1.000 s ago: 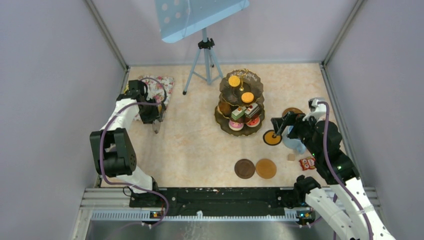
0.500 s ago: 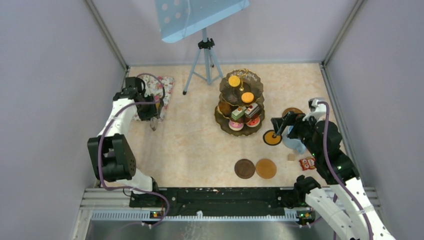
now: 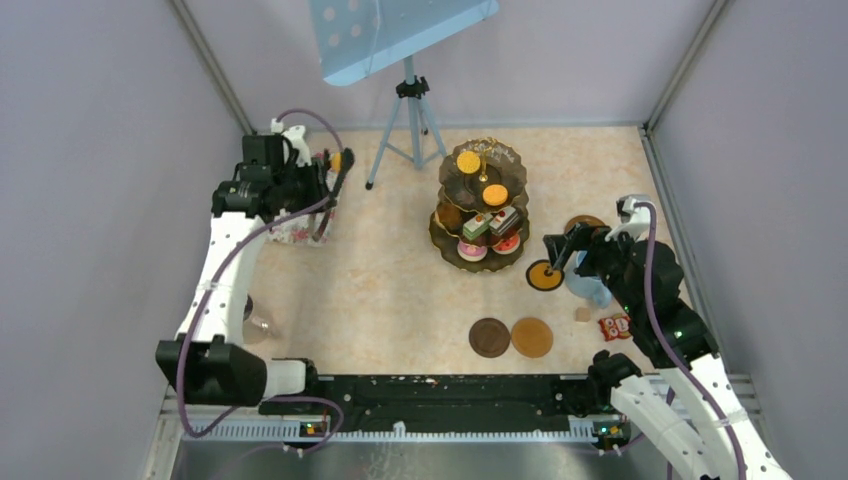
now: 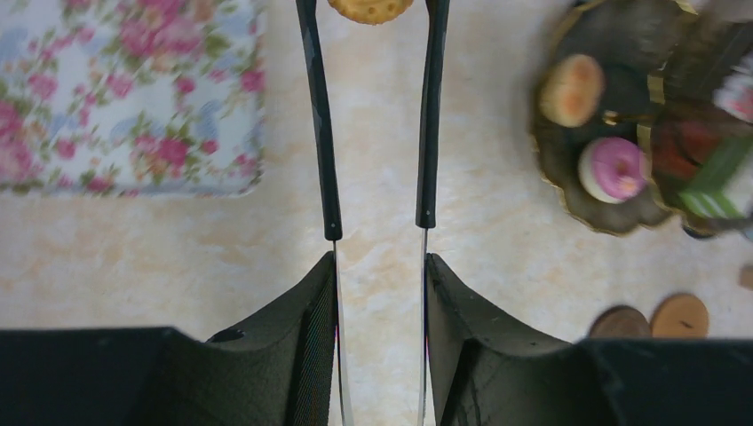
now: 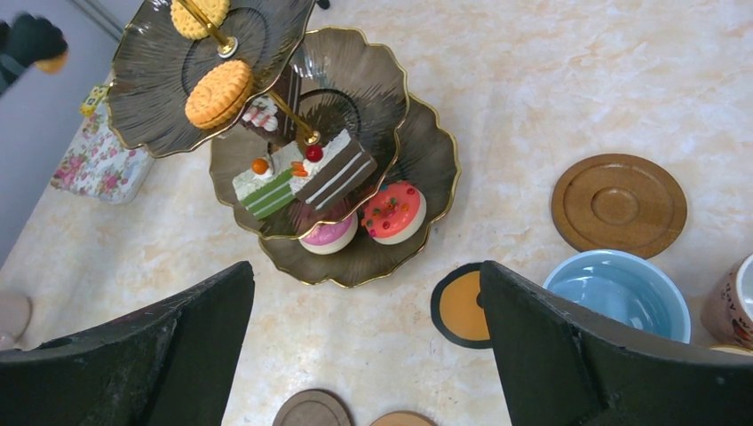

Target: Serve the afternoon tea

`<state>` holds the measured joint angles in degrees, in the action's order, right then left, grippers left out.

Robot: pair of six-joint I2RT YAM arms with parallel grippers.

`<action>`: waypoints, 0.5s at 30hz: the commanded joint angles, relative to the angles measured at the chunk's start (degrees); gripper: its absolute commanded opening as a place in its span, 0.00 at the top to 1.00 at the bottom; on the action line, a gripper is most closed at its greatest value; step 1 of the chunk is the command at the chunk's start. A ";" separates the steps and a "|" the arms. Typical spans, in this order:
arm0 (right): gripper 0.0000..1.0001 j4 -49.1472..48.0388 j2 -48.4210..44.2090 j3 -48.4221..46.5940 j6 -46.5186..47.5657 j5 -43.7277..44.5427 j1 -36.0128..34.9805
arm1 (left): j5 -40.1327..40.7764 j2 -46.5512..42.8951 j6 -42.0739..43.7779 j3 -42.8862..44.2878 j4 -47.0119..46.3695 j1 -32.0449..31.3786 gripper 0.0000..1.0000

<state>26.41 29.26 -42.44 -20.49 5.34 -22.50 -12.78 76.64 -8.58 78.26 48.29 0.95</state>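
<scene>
The dark three-tier gold-rimmed stand (image 3: 447,237) holds small cakes and two orange tarts; it also shows in the right wrist view (image 5: 355,263). My left gripper (image 3: 303,187) is shut on the black tongs (image 4: 321,133). The tongs pinch an orange tart (image 4: 370,8) at their tips, above the table left of the stand. My right gripper (image 5: 368,293) is open and empty, raised over the table between the stand and the light blue mug (image 5: 619,290). Two brown coasters (image 3: 490,337) lie side by side at the front. A third coaster (image 5: 619,204) lies behind the mug.
The floral mat (image 4: 124,89) lies at the back left. A tripod stand (image 3: 408,120) is at the back. An orange disc with a black rim (image 5: 460,306) lies by the blue mug. A patterned mug (image 5: 735,302), a red packet (image 3: 614,326) and a pale mug (image 3: 262,323) sit near the side walls.
My left arm has swung back and up from beside the mat. The tongs now point toward the back with the tart at their tips. The right arm has not moved.
</scene>
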 commanded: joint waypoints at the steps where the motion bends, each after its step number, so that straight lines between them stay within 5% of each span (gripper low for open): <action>1: 0.04 -1.21 1.01 -3.54 1.74 1.42 -0.64 | -3.74 -6.37 2.13 5.74 1.31 -8.89 0.85; 7: 0.05 -1.53 1.66 -4.72 1.78 1.33 -0.69 | -12.11 -9.90 1.25 9.50 -0.89 -16.97 0.85; 15: 0.05 -0.70 0.74 -5.29 1.53 2.23 -0.62 | -10.66 -6.47 0.99 10.45 -2.38 -30.09 0.86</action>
<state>26.39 30.74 -44.45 -19.51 6.31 -22.50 -23.35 68.12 -7.73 87.20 48.62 -23.86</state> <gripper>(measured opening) 0.955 0.421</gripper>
